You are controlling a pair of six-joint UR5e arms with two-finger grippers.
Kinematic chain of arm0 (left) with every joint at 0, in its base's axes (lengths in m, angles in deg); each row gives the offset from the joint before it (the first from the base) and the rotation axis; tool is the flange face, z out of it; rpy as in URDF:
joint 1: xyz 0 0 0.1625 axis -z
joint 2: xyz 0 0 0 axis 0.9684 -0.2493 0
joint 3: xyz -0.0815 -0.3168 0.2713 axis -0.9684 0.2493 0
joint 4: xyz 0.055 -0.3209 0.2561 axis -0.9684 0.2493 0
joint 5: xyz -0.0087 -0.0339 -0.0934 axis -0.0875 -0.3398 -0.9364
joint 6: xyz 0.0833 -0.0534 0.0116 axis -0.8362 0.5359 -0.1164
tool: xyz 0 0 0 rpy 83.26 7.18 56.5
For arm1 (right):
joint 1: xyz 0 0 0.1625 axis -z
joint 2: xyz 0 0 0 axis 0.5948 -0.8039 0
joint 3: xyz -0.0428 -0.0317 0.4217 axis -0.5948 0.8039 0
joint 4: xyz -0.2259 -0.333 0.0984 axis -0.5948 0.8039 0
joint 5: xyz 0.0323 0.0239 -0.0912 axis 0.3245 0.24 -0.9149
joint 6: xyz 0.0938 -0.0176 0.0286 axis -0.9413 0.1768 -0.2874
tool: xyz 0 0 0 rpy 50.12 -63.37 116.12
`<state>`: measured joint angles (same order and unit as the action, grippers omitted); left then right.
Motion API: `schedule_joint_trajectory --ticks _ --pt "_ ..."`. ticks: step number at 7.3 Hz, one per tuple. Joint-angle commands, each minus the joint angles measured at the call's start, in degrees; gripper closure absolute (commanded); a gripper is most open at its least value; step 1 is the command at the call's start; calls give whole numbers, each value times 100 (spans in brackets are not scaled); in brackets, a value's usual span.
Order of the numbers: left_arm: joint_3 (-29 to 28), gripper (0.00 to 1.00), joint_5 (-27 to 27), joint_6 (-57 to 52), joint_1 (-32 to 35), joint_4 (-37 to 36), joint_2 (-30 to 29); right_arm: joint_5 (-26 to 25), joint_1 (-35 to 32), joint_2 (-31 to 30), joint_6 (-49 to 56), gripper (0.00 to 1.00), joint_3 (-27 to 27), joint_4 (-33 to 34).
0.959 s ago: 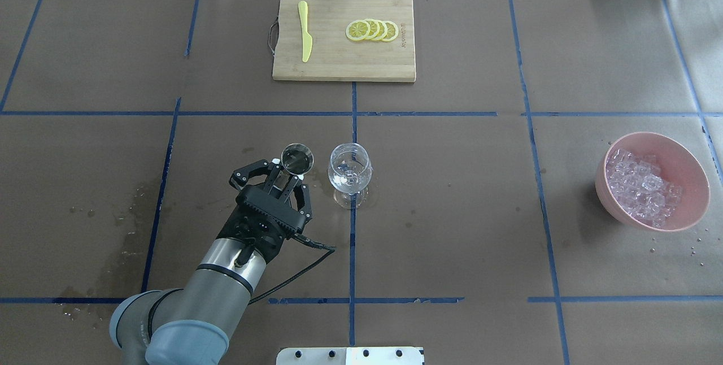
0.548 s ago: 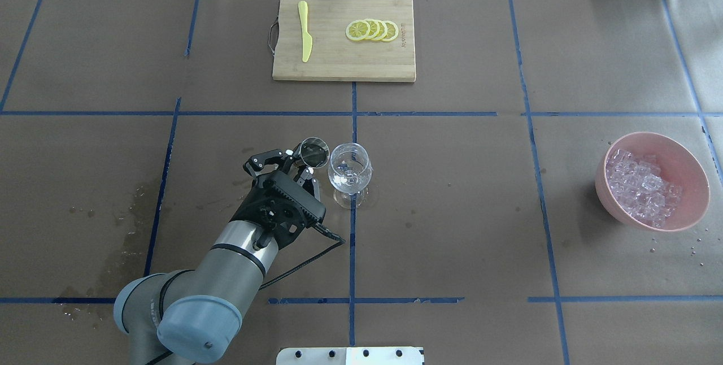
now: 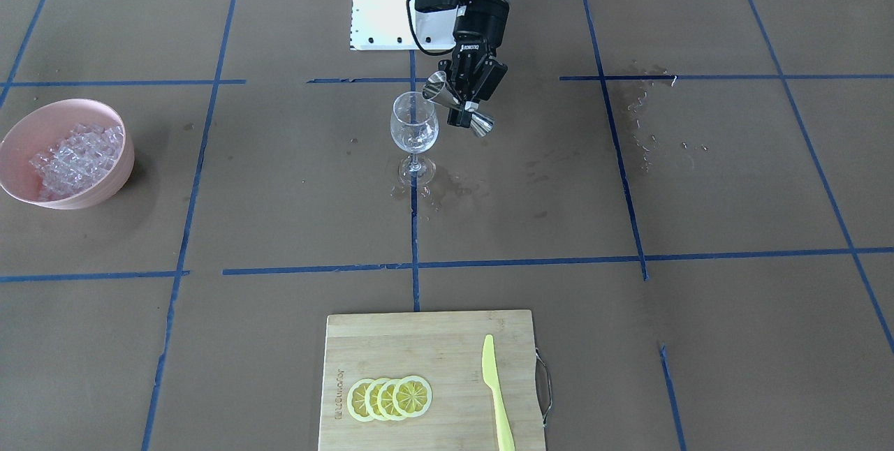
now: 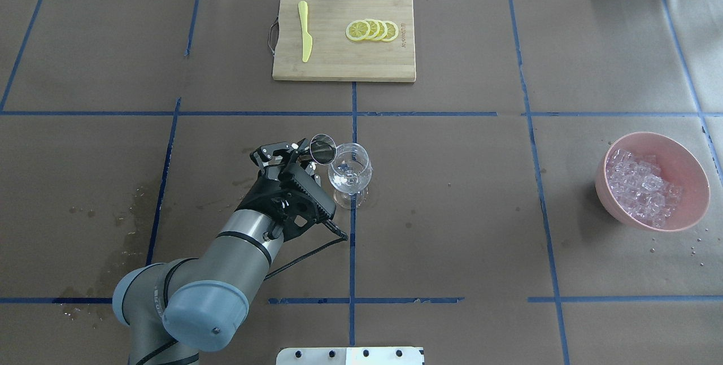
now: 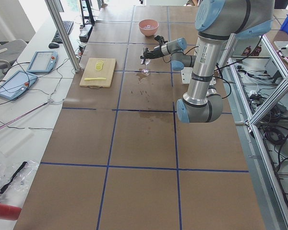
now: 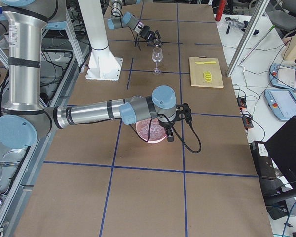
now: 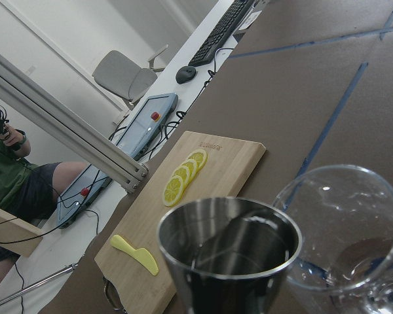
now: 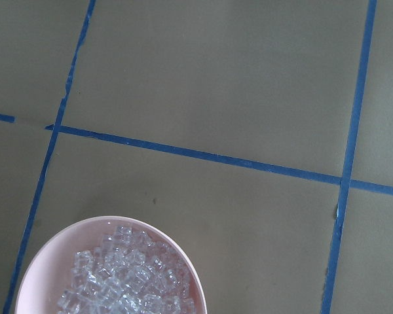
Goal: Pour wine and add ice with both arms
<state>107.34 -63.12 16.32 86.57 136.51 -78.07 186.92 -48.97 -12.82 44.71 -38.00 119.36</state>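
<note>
- Overhead exterior: left gripper (image 4: 302, 157) clamps a steel jigger (image 4: 323, 148), tilted beside the wine glass (image 4: 350, 170) rim.
- Right gripper (image 6: 167, 128) hovers by the ice (image 8: 124, 281); grip: cannot tell.

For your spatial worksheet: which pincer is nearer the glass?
Left. The left pincer holds a tilted jigger at the glass; the right pincer hangs by the bowl, far off.

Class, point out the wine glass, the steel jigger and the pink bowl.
wine glass (image 3: 414, 126): exterior front-facing view, clear wall of its bowl.
steel jigger (image 4: 323, 149): overhead exterior view, inside its open cup.
pink bowl (image 4: 692, 178): overhead exterior view, bare inner wall.
</note>
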Motion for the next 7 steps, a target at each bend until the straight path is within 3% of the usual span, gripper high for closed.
schedule_joint_trajectory --ticks 1,7 --pt "38 100 -2 -887 68 -273 -56 0 4 0 0 0 2 0" --pt "143 100 -10 -2043 182 -1386 -354 0 47 0 0 0 2 0"
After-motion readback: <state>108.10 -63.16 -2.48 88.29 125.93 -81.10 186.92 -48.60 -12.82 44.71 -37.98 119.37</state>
